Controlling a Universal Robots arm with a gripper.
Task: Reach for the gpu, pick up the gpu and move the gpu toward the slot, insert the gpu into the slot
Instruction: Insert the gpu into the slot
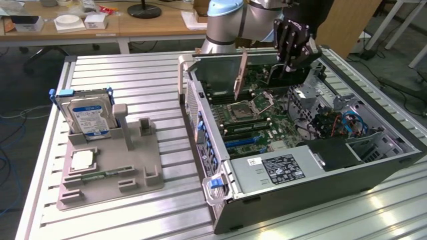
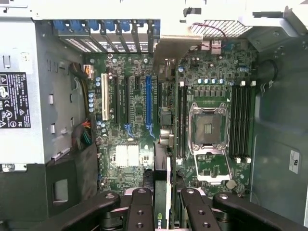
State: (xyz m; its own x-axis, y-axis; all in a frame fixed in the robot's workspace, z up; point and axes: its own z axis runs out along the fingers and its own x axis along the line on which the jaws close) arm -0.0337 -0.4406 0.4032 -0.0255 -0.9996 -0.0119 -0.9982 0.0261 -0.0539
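Grey slatted table (image 1: 133,75); wooden desks (image 1: 133,25) behind.

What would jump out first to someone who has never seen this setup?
The open computer case lying on the metal table, its green motherboard bare. Above it the robot's black gripper holds the gpu edge-down over the board; the wrist view shows the gpu between the fingers. At the exterior view's left, a grey stand carries a hard drive.

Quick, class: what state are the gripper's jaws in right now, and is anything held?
Gripper: jaws closed on the gpu, held on edge above the motherboard.
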